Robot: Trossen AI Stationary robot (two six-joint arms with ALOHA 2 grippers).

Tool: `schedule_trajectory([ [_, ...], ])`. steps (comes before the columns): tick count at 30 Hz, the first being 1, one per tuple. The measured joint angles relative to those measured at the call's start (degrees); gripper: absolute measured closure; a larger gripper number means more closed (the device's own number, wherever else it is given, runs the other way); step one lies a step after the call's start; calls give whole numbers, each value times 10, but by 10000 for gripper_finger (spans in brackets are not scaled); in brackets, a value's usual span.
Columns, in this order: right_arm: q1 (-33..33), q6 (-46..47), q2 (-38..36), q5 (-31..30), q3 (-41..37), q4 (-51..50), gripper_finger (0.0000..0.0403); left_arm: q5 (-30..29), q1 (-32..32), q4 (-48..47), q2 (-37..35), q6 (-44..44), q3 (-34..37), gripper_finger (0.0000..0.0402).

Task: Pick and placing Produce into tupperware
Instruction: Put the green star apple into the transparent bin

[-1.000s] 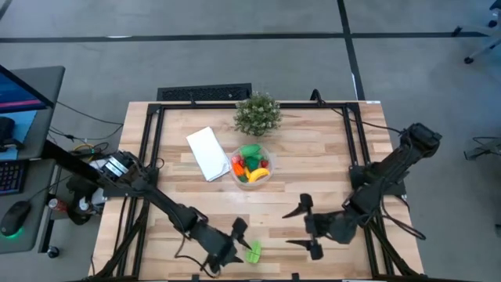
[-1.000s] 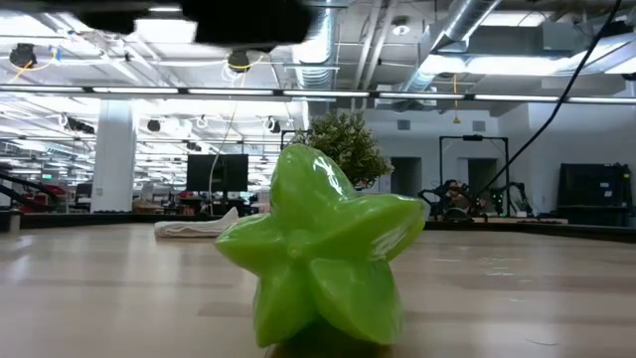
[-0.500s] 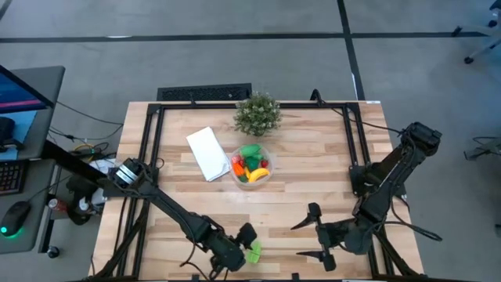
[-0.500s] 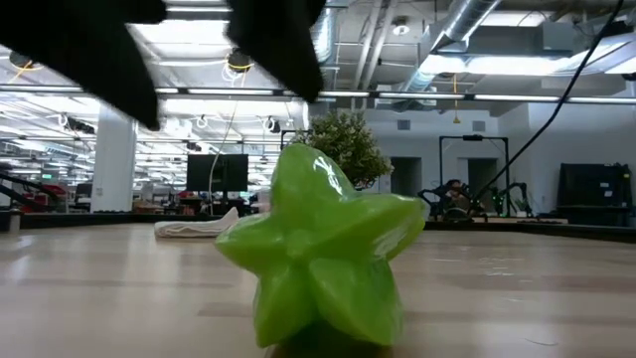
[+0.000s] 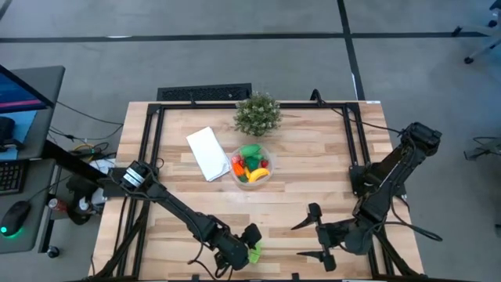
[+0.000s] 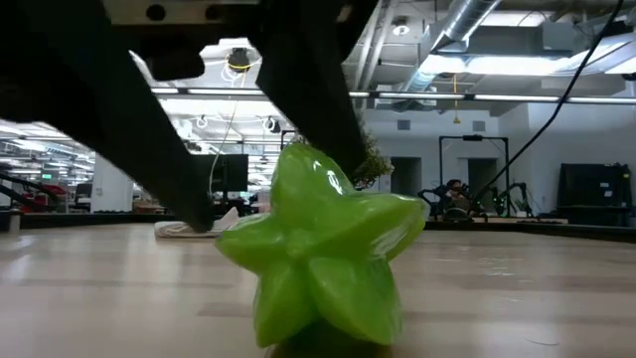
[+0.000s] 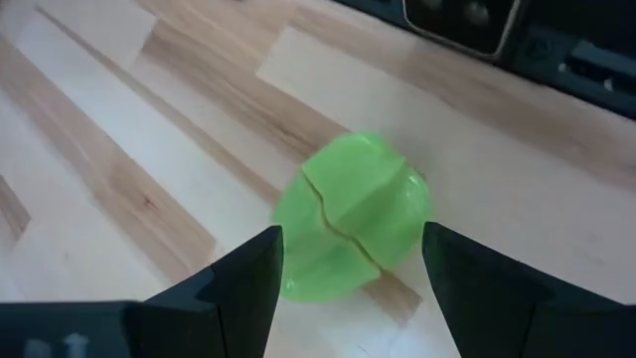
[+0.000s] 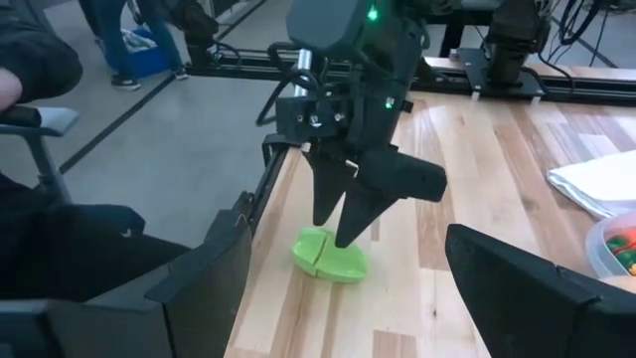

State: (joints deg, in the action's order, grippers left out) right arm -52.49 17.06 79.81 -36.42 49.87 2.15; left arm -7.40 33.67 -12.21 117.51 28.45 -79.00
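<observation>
Overhead, ceiling lights (image 6: 477, 96) lit your pale wooden table (image 5: 313, 168). Your left gripper (image 7: 350, 267) straddled the green star fruit (image 7: 350, 216), fingers spread; your right gripper (image 5: 317, 235) gaped empty.

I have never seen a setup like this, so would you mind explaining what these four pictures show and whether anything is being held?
Two dark robot arms work at a wooden table. One camera looks straight down, one sits at table height, and one rides on each wrist. The left gripper has its fingers open astride a green star-shaped toy fruit near the front edge, not yet gripping it. The right gripper waits open beside it, empty. Farther back are a clear tupperware already holding produce, a folded white cloth and a potted plant.
</observation>
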Motion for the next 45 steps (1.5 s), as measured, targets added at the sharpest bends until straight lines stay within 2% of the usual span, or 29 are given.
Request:
schedule_trajectory([
  [17, 0, 6, 0, 1, 0, -1, 75, 50, -12, 37, 17, -9, 0, 168],
  [26, 0, 10, 0, 1, 0, -1, 75, 10, -33, -21, 15, -94, -2, 168],
  [33, 0, 10, 0, 1, 0, 0, 75, 0, -45, -43, 14, -113, -2, 168],
  [40, 0, 31, 0, 1, 0, -5, 75, -50, -64, -82, 13, -162, -2, 168],
  [45, 0, 31, 0, 1, 0, -7, 75, -56, -62, -81, 11, -134, -1, 168],
])
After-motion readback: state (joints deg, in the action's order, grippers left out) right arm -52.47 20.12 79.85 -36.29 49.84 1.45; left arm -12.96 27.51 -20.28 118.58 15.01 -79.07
